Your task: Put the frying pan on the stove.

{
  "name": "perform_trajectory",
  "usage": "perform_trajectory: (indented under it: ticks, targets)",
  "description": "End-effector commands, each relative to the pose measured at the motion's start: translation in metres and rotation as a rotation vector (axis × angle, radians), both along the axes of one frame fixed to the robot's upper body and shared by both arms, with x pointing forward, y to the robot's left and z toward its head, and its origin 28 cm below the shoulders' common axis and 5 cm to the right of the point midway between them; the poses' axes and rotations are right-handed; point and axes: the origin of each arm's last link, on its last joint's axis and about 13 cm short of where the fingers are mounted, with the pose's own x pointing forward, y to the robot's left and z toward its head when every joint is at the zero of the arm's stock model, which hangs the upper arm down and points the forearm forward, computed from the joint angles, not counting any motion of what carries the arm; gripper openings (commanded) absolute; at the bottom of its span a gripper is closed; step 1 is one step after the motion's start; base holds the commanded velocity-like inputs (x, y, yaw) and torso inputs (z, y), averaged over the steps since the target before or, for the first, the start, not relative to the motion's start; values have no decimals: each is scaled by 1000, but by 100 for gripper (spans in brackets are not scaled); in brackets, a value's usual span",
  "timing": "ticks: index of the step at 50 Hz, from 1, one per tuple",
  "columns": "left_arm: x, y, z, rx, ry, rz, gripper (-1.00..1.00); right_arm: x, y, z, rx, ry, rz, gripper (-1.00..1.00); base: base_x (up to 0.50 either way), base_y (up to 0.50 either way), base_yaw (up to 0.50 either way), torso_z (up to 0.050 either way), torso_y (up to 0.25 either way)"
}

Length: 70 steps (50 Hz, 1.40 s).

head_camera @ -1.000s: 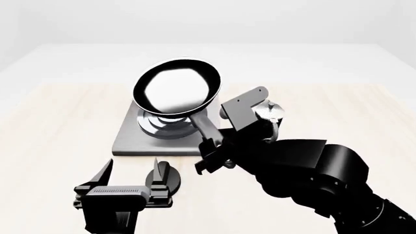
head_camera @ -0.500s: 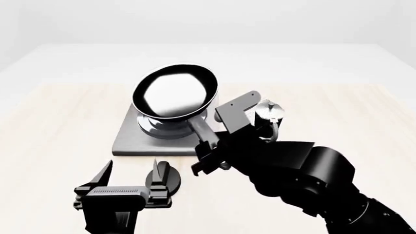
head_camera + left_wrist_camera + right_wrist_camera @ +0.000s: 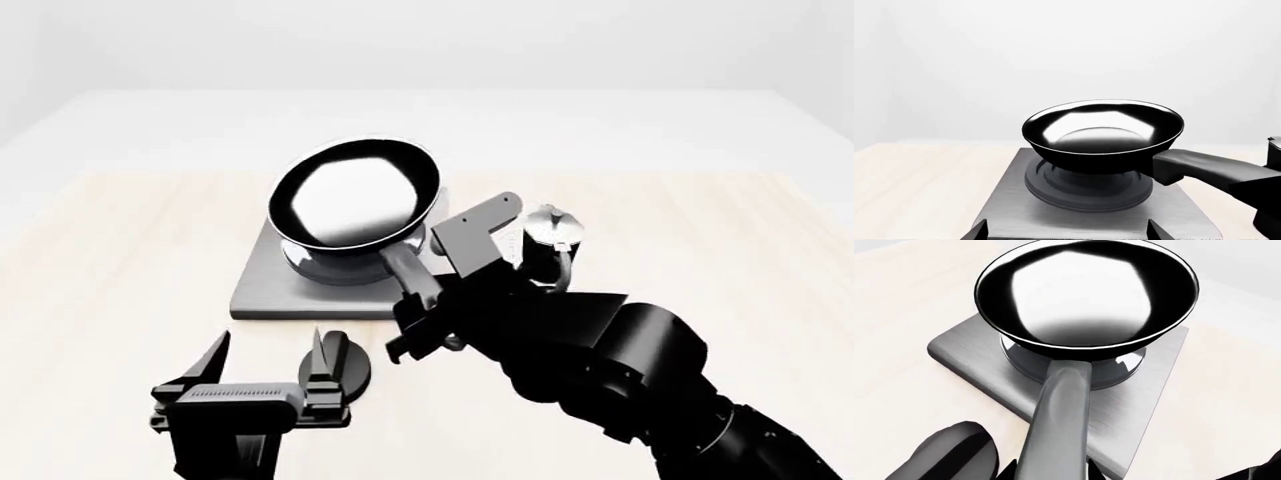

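The right tool (image 3: 424, 318) is gripping the pan (image 3: 354, 193) by its handle, carrying it lower and leftward over the stove (image 3: 267, 290). The left tool (image 3: 267, 362) is staying spread open, holding nothing.

The frying pan (image 3: 355, 193) I carry is glossy black, with a broad white glare across its bowl and a thin pale line around the rim; its handle reads black to dark grey. The stove (image 3: 274, 285) under it is brushed grey metal, streaked lightly, with dark concentric rings at its burner. My right gripper (image 3: 424, 318) and left gripper (image 3: 267, 368) are matte black. The table (image 3: 107, 260) is pale beige wood grain.
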Motion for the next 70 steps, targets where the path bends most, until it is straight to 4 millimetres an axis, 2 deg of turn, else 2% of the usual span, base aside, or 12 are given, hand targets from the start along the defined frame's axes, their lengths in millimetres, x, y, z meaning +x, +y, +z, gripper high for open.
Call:
perform_trajectory:
  ticks: [1, 35, 45, 46, 54, 70]
  targets:
    - [0, 0, -2, -1, 4, 0, 100, 8, 1, 12, -4, -92, -42, -100, 0, 0, 0, 0, 0]
    - [0, 2, -3, -2, 5, 5, 100, 16, 5, 7, -9, -90, -53, -100, 0, 0, 0, 0, 2]
    - [0, 2, -2, 4, 1, 4, 100, 16, 6, 11, -6, -92, -50, -100, 0, 0, 0, 1, 2]
    - [0, 2, -1, 4, 1, 3, 100, 20, 7, 11, -10, -101, -58, 100, 0, 0, 0, 0, 0]
    - [1, 2, 0, 5, -2, 3, 100, 27, 12, 12, -8, -110, -53, 100, 0, 0, 0, 0, 0]
    - [1, 1, 3, 3, -7, 1, 100, 11, 3, 21, 4, -135, -62, 100, 0, 0, 0, 0, 0]
